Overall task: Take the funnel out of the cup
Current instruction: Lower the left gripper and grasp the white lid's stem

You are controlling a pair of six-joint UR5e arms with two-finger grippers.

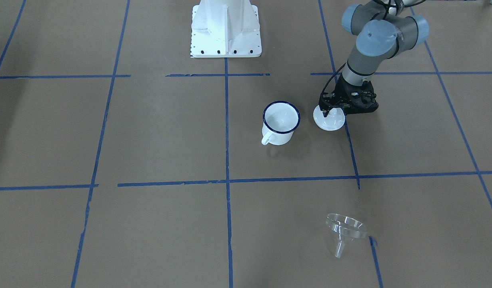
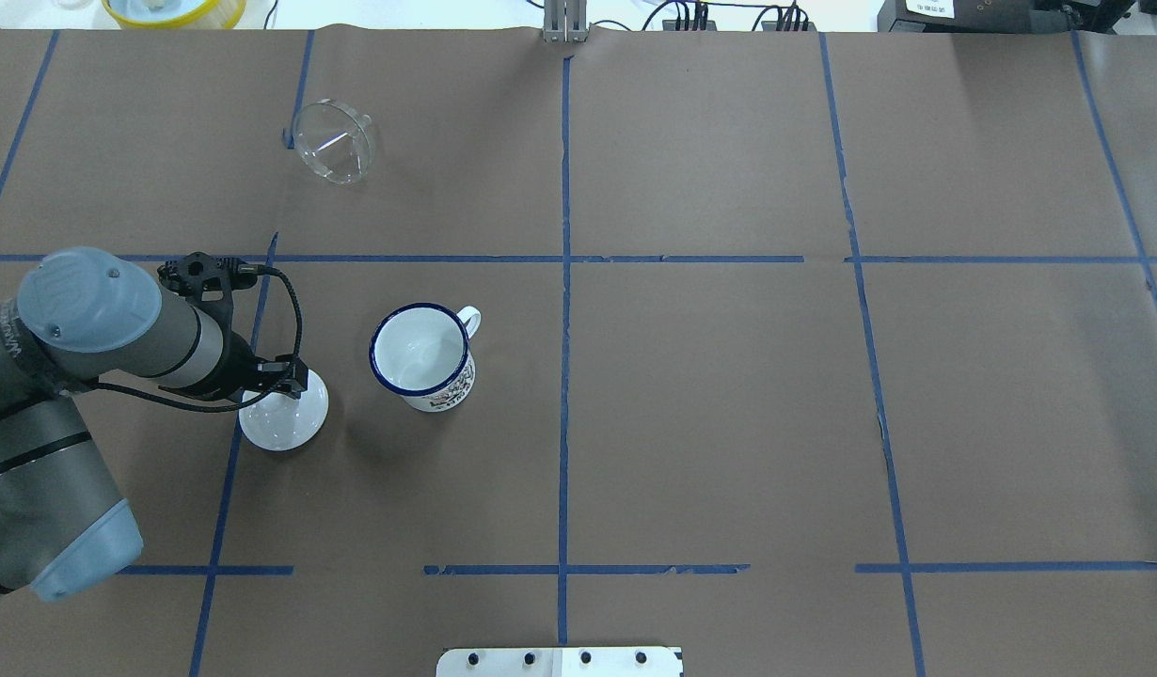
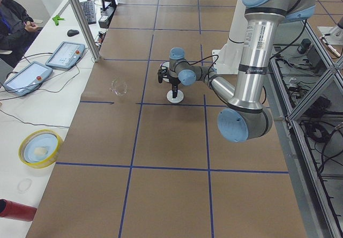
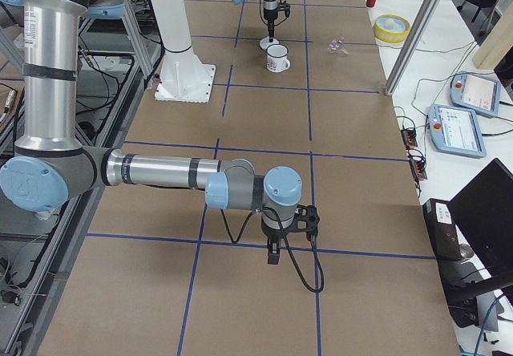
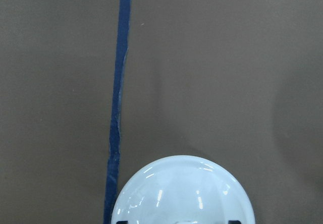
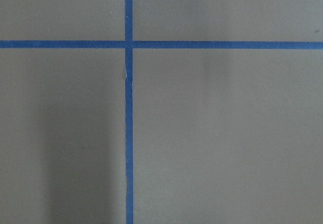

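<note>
The clear funnel [image 1: 346,232] lies on its side on the table, away from the cup; it also shows in the overhead view [image 2: 332,141]. The white cup [image 1: 281,122] with a dark blue rim stands upright and empty [image 2: 423,355]. My left gripper [image 1: 330,111] points down over a white round lid [image 1: 329,119] beside the cup. In the left wrist view the lid [image 5: 184,193] fills the bottom edge, with two dark fingertips [image 5: 121,221] set wide apart, so the gripper is open. My right gripper [image 4: 273,252] shows only in the exterior right view, and it is open.
The lid [image 2: 284,418] sits on a blue tape line, about a hand's width from the cup. The robot's white base [image 1: 226,30] stands at the table's back edge. The right wrist view shows only brown paper and crossing blue tape [image 6: 128,45].
</note>
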